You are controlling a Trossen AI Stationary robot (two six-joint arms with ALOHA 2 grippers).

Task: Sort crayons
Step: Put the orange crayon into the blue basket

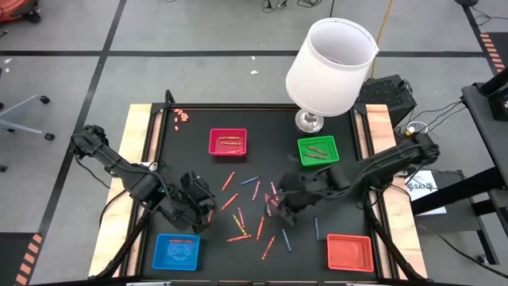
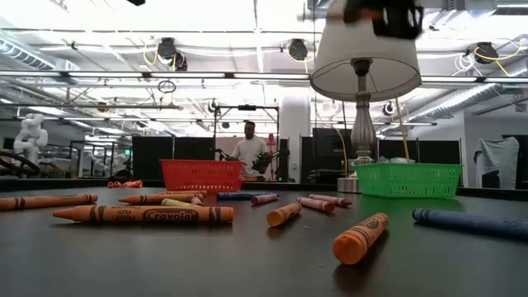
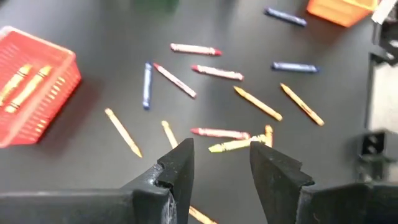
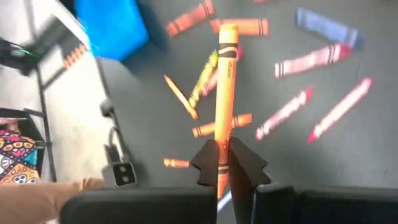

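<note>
In the high view, the crayons (image 1: 252, 208) lie scattered on the black table (image 1: 206, 119) between the two arms. The right gripper (image 1: 279, 208) is above them, and the left gripper (image 1: 208, 208) waits near the blue tray (image 1: 176, 251).

In the left wrist view, the left fingers (image 3: 180, 165) stand apart and hold nothing; crayons lie beyond them.

In the right wrist view, the right fingers (image 4: 245, 165) are closed on the end of an orange crayon (image 4: 226, 81), which points forward, away from them.

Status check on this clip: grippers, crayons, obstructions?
Right gripper shut on orange crayon, mid-table. Left gripper open, empty, over loose crayons. Nothing blocking.
</note>
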